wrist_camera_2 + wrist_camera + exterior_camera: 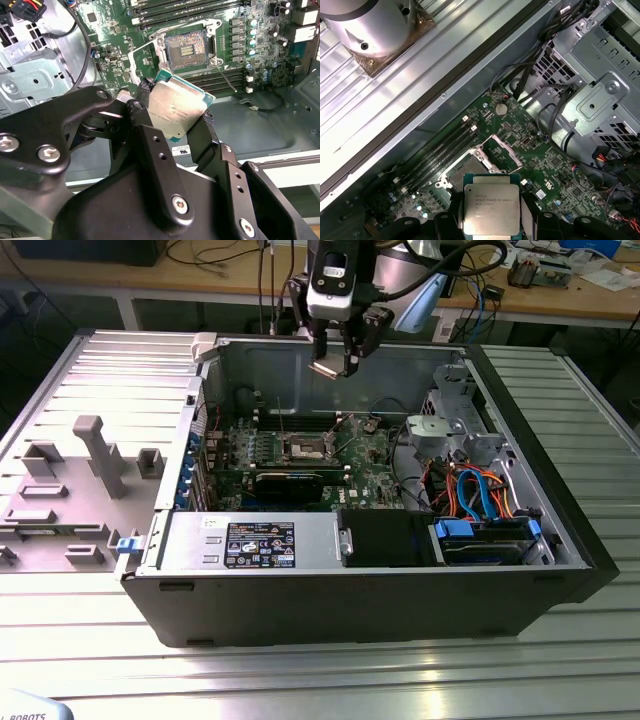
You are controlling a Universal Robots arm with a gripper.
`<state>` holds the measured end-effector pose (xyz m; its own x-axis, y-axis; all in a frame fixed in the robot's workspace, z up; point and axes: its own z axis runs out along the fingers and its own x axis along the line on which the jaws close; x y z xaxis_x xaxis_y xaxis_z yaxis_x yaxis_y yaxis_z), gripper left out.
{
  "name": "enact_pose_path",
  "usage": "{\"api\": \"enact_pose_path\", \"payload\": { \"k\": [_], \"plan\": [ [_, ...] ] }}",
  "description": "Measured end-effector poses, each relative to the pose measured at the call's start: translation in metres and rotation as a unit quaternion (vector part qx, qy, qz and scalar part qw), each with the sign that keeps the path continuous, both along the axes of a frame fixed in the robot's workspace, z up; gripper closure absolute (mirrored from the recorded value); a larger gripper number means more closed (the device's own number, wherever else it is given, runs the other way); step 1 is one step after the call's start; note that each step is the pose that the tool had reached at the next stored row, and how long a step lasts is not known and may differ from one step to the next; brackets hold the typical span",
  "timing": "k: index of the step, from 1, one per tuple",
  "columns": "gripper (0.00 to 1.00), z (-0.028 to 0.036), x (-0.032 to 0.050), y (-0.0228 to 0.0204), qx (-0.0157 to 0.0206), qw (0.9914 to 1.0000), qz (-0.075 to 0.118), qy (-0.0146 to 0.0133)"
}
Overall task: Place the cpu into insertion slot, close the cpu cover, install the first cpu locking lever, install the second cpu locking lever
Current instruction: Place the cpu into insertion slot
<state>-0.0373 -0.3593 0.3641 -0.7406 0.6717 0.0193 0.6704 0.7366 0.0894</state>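
The work stands on a ribbed metal table (560, 660), where an open computer case (350, 600) lies on its side with its green motherboard (370, 455) facing up. The insertion slot (187, 50) sits near the middle of that board, bare and dark, with nothing seated in it. Right beside the slot, the cpu cover (509, 150) is swung up and open, and a thin locking lever (225, 77) angles away from the slot's other side, unlatched.

The step in hand looks like the first one: carrying the cpu to the slot. None of the four steps is done.

The cpu (177, 107) is well above the insertion slot and off to one side of it, not over its centre; in the exterior view it hangs high over the board. The end effector (176, 102) pinches the chip by two opposite edges, metal top toward the wrist cameras, one dark finger (145, 90) on each side.

By my judgement, placing it calls for centring the chip squarely over the slot, matching its edges and corner to the frame, keeping it level, and keeping clear of the raised cover and lever.
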Motion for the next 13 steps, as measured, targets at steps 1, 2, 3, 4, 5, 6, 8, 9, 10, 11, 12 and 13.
{"api": "enact_pose_path", "payload": {
  "k": [1,2,3,4,5,6,8,9,10,11,12,13],
  "plan": [
    [0.46,0.0000,0.0000,0.0000,0.0000,1.00000,-0.002,0.0000],
    [0.46,0.0000,0.0000,0.0000,0.0000,0.99999,-0.004,0.0000],
    [0.46,0.0000,0.0000,0.0000,0.0000,0.99999,-0.005,0.0000],
    [0.46,0.0000,0.0000,0.0000,0.0000,0.99998,-0.006,0.0000],
    [0.46,0.0000,0.0000,0.0000,0.0000,0.99997,-0.008,0.0000],
    [0.46,-0.0001,0.0000,0.0000,0.0000,0.99995,-0.010,0.0000],
    [0.46,-0.0001,0.0000,0.0000,0.0000,0.99991,-0.013,0.0000],
    [0.46,-0.0001,0.0000,0.0000,0.0000,0.99989,-0.015,0.0000],
    [0.46,-0.0002,0.0000,0.0000,0.0000,0.99987,-0.016,0.0000],
    [0.46,-0.0002,0.0000,0.0000,0.0000,0.99985,-0.017,0.0000],
    [0.46,-0.0002,0.0000,0.0000,0.0000,0.99982,-0.019,0.0000],
    [0.46,-0.0002,0.0000,0.0000,0.0000,0.99979,-0.020,0.0000]
  ]
}}
